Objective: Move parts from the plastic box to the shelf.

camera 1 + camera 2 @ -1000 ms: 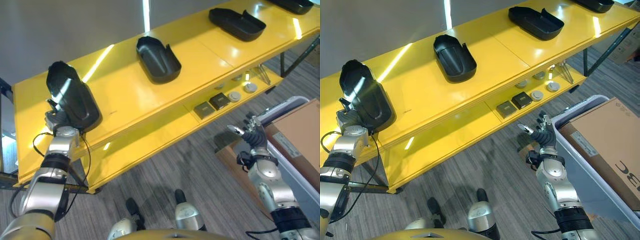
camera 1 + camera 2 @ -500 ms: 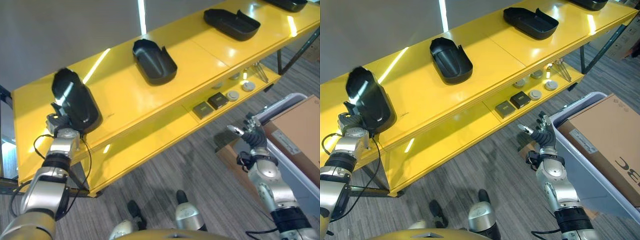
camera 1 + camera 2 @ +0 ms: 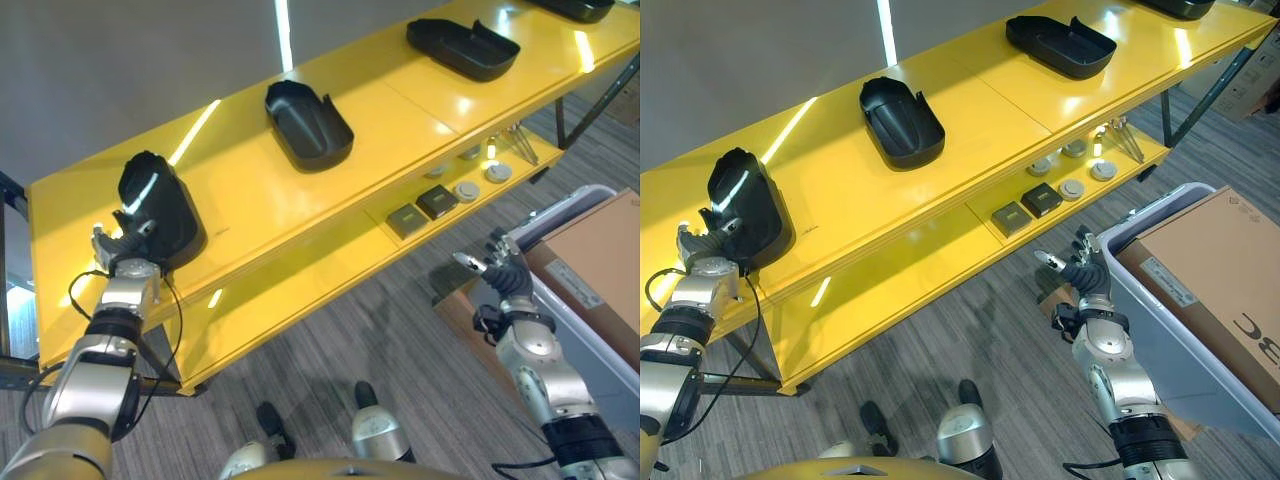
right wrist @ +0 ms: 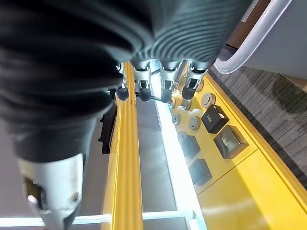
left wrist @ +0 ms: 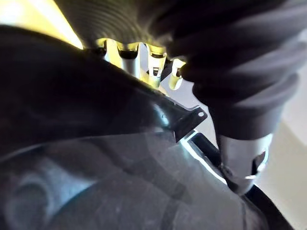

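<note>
Left eye view: a long glossy yellow metal shelf runs from near left to far right, with a lower tier beneath it. Four black moulded plastic shell parts lie spaced along its top. The nearest black part sits at the shelf's left end, by the front edge. The left hand touches its near end, fingers and thumb spread about the rim; whether they pinch it, I cannot tell here. A second black shell part lies mid-shelf, and a third and a fourth lie far right. Small dark square pieces and round silver discs sit on the lower tier.

Right eye view: the right hand hangs above the grey striped floor, fingers relaxed and straight, holding nothing. Just right of it stands a grey plastic box containing a brown cardboard carton.

Left wrist view: the fingers reach over the black part's rim and the thumb is spread apart from them, not pinching it.

Right wrist view: the fingers hang straight, the thumb apart.
</note>
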You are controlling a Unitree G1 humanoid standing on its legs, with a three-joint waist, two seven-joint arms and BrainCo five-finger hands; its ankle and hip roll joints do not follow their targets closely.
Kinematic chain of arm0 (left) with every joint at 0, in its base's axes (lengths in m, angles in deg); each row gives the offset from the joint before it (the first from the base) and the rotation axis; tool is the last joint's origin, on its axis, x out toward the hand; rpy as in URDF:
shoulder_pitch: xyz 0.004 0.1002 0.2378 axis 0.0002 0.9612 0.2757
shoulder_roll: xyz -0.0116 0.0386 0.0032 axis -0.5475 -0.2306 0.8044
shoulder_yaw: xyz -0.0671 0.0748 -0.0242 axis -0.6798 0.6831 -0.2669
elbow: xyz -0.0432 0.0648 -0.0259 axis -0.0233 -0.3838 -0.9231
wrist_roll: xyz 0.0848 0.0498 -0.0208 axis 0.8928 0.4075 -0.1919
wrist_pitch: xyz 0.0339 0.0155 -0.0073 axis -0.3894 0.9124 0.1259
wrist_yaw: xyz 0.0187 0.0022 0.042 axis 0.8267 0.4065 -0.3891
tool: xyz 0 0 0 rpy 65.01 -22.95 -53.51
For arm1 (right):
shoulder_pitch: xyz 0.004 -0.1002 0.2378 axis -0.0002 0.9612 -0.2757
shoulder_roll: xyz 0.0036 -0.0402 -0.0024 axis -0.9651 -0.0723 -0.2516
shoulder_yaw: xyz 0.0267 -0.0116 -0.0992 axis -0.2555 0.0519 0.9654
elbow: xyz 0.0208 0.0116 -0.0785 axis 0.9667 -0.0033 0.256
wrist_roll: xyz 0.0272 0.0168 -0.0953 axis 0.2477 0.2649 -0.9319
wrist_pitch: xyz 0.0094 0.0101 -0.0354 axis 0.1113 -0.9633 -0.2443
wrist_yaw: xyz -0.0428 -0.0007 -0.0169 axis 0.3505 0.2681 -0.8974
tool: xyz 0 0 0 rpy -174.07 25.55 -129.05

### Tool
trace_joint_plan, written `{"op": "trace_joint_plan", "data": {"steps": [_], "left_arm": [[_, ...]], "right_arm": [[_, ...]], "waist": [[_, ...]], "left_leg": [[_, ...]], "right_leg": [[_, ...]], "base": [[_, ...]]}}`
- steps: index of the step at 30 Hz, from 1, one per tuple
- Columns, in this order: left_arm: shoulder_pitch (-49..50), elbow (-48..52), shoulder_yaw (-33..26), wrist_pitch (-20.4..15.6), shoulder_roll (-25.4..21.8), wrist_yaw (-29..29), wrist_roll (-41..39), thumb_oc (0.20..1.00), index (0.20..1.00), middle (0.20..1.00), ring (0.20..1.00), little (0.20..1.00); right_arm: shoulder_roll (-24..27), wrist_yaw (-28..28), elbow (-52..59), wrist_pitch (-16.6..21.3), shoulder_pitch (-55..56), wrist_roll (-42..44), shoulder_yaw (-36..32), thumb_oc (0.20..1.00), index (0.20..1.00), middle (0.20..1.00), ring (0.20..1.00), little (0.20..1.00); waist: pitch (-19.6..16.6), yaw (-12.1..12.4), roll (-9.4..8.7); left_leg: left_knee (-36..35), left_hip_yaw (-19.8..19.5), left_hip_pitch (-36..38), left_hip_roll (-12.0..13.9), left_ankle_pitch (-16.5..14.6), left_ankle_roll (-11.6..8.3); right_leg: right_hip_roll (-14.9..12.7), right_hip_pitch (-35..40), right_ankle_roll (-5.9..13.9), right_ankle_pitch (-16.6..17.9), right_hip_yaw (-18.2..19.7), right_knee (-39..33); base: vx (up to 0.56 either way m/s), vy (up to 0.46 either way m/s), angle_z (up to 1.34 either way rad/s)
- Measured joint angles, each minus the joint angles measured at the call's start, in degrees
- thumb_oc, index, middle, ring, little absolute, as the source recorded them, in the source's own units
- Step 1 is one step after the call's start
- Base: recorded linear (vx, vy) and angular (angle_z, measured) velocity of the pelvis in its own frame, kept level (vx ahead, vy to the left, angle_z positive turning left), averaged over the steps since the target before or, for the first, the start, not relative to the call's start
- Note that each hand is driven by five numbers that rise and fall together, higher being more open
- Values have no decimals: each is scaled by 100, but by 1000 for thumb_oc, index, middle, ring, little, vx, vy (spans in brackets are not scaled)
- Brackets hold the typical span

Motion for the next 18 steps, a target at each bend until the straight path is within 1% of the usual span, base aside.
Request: {"op": "trace_joint_plan", "data": {"steps": [3,4,7,9,11,12,13,15,17,18], "left_arm": [[141,255,0,-239,-2,-1,5,1000,1000,1000,1000,1000],[231,464,-5,-284,-7,-7,7,1000,1000,1000,1000,1000],[560,1385,-18,-575,-29,-41,127,1000,1000,1000,1000,1000],[675,1882,-36,-682,-126,-98,131,1000,1000,1000,1000,1000],[918,2692,-236,-707,-267,-121,241,1000,1000,1000,1000,1000],[1077,3338,-362,-718,-386,-109,259,1000,1000,1000,1000,1000],[1159,3683,-440,-759,-451,-105,339,1000,1000,1000,1000,1000],[1201,3976,-562,-867,-561,-73,448,1000,1000,1000,1000,1000],[1223,4106,-645,-875,-678,6,452,1000,1000,1000,1000,1000],[1508,4723,-870,-898,-695,234,454,1000,1000,1000,1000,1000]], "right_arm": [[0,6,0,0,79,0,-1,1000,1000,1000,1000,1000],[0,7,0,0,100,-4,-1,1000,1000,1000,1000,1000],[-1,8,1,4,244,-38,-50,1000,1000,1000,1000,1000],[-3,10,2,4,312,-143,-50,1000,1000,1000,1000,1000],[-14,8,8,3,365,-210,-68,1000,1000,1000,1000,1000],[-28,8,42,3,464,-217,-112,1000,1000,1000,1000,1000],[-73,7,79,3,539,-218,-183,1000,1000,1000,1000,1000],[-169,2,152,3,616,-220,-298,1000,1000,1000,1000,1000],[-252,7,230,3,615,-224,-295,1000,1000,1000,1000,1000],[-391,-3,371,-6,646,-300,-360,1000,1000,1000,1000,1000]], "waist": [[2,29,3],[9,46,10],[30,156,40],[47,206,57],[56,277,71],[56,316,71],[55,346,72],[53,461,88],[52,512,90],[53,583,84]], "left_leg": [[0,-7,0,-3,0,0],[0,-9,-1,-5,0,1],[-3,-14,-1,-8,-4,2],[-3,-49,-2,-8,-5,2],[-4,-66,-1,-8,-9,-2],[-4,-128,1,-13,-9,-3],[-4,-161,2,-15,-10,-2],[-3,-164,0,-15,-10,-2],[-2,-167,0,-16,-12,0],[-3,-189,-2,-21,-17,-1]], "right_leg": [[-4,5,1,-1,-13,0],[-6,6,2,-1,-21,-1],[-33,15,2,-8,-37,-2],[-32,32,6,-20,-53,-3],[-33,47,10,-26,-77,-4],[-37,84,11,-31,-161,-4],[-37,101,5,-43,-178,-4],[-35,101,6,-54,-177,-4],[-35,104,9,-56,-177,-4],[-34,121,8,-55,-191,-4]], "base": [[0,0,0],[0,0,0],[-2,0,1],[-3,0,6],[7,2,8],[7,7,20],[5,10,19],[2,2,4],[6,-4,3],[2,-9,7]]}}
